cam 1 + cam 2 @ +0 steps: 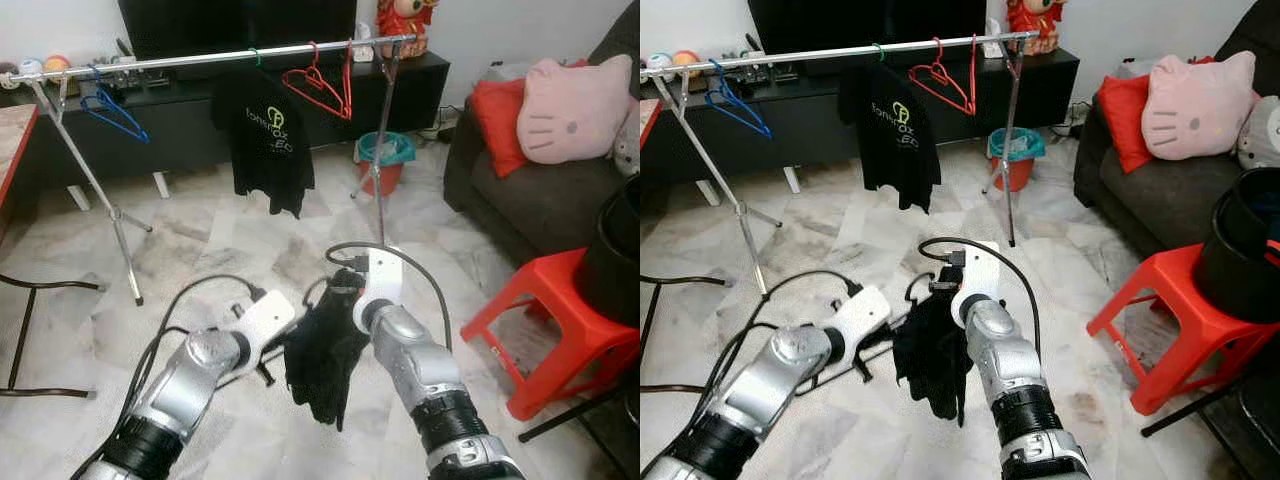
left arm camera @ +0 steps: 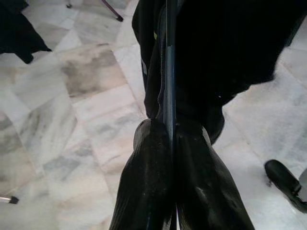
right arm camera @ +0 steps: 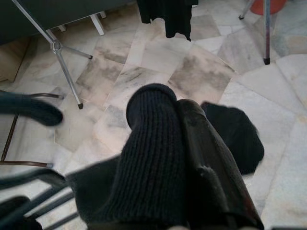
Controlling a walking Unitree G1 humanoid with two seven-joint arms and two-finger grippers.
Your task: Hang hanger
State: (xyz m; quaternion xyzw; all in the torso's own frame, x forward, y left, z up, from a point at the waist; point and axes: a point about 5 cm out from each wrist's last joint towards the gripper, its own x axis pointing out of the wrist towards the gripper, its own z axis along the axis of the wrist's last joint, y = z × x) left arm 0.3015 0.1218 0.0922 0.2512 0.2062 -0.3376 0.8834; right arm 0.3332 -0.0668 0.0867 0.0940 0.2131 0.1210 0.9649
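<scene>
Both my grippers meet low over the marble floor (image 1: 230, 250), holding a black garment (image 1: 325, 355) short of the clothes rail (image 1: 200, 58). Left wrist: left gripper (image 2: 173, 143) pinches a dark hanger bar (image 2: 169, 72). Right wrist: right gripper (image 3: 175, 108) clamps the knitted cloth.

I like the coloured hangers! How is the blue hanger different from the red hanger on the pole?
The blue hanger hangs near the robot's-left end of the metal rail; the red hanger hangs toward the right end. The blue hanger hangs by itself, away from the clothes; the red hanger hangs right beside the black T-shirt. Both are empty and hooked over the same rail.
</scene>
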